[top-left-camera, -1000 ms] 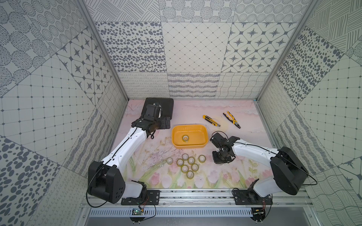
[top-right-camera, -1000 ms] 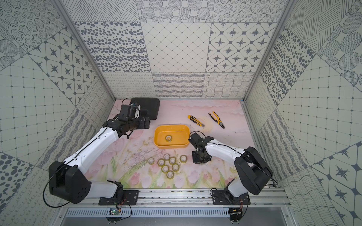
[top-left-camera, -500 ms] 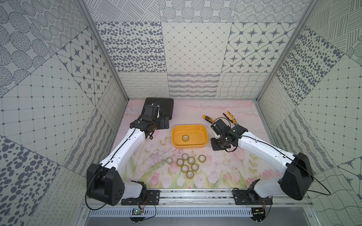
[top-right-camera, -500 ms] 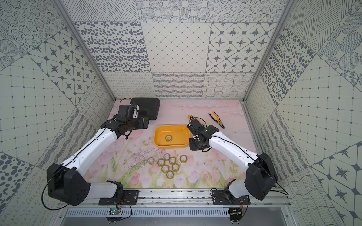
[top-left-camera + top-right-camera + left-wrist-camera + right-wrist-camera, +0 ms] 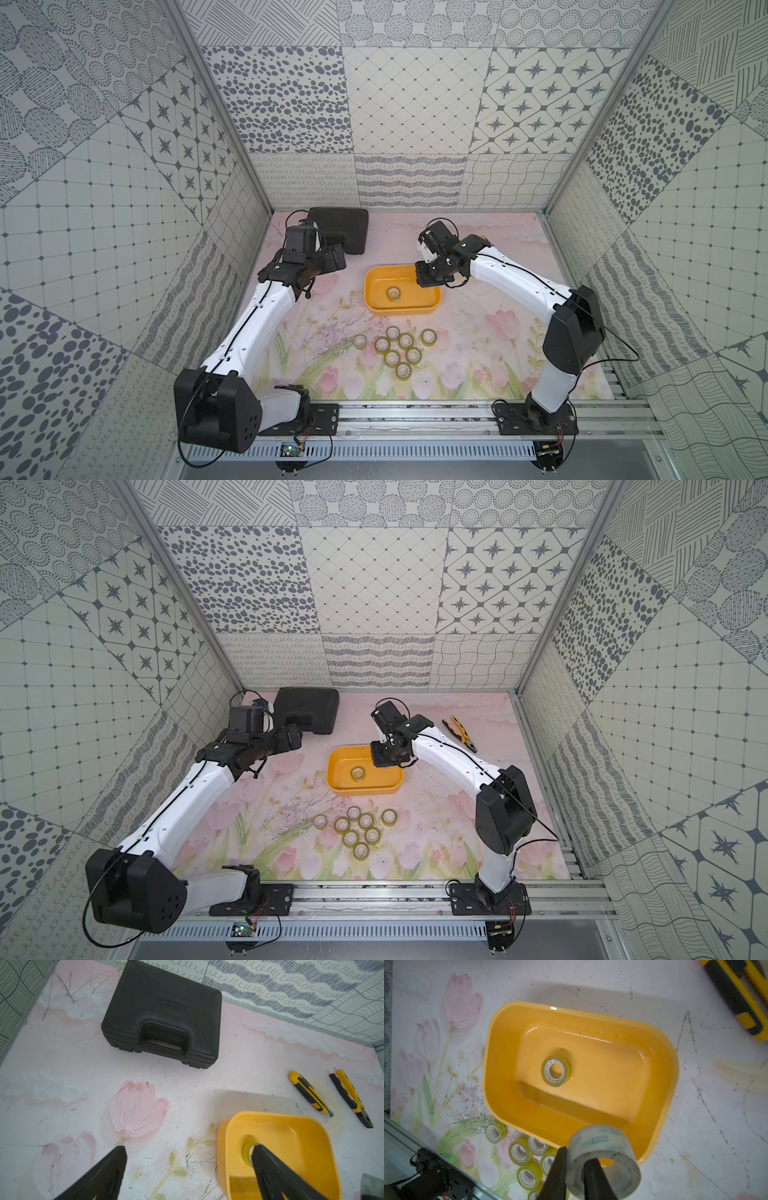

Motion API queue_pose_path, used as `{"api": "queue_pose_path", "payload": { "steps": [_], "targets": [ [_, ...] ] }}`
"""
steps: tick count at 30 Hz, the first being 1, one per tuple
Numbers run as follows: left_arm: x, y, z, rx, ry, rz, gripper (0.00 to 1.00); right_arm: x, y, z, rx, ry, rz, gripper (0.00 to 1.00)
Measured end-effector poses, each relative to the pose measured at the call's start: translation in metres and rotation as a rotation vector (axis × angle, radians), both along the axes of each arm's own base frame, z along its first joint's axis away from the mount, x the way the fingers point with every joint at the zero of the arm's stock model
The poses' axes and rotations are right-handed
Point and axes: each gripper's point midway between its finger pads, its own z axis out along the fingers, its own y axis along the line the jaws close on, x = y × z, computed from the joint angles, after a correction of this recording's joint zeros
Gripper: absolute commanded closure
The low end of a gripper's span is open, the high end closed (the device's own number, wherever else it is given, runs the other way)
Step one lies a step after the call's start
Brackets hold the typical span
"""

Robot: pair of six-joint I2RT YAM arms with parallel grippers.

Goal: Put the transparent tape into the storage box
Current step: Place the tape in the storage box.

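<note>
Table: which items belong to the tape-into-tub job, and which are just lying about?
Job: yellow storage tub; one tape roll inside it; eight loose tape rolls on the mat; held tape roll in the right gripper.
Lying about: black carry case; yellow utility knife; yellow-handled pliers.

Top views: looking down from high, sharing whole table (image 5: 478,340).
Left wrist: facing black case (image 5: 162,1012) obliquely.
Right wrist: looking down into storage box (image 5: 602,1076).
</note>
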Motion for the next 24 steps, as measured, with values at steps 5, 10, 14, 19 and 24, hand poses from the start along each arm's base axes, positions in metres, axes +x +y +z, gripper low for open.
{"api": "queue_pose_path", "payload": {
  "steps": [5, 10, 14, 19, 24],
  "targets": [
    [0.0, 0.0, 0.0, -0.01, -0.001, 0.0, 0.01, 0.005, 0.016, -0.036, -0.014, 0.058, 0.02, 0.94],
    [0.0, -0.002, 0.001, -0.019, 0.0, -0.005, 0.01, 0.009, 0.019, -0.059, -0.035, 0.083, 0.02, 0.94],
    [-0.001, -0.005, 0.001, -0.036, 0.0, -0.013, 0.01, 0.013, 0.022, -0.073, -0.049, 0.092, 0.018, 0.94],
    [-0.002, -0.007, 0.002, -0.051, -0.007, -0.019, 0.01, 0.014, 0.021, -0.087, -0.075, 0.101, 0.007, 0.85],
    [0.0, -0.011, 0.001, -0.07, -0.011, -0.03, 0.01, 0.012, 0.021, -0.091, -0.072, 0.111, -0.006, 0.75]
  ]
}}
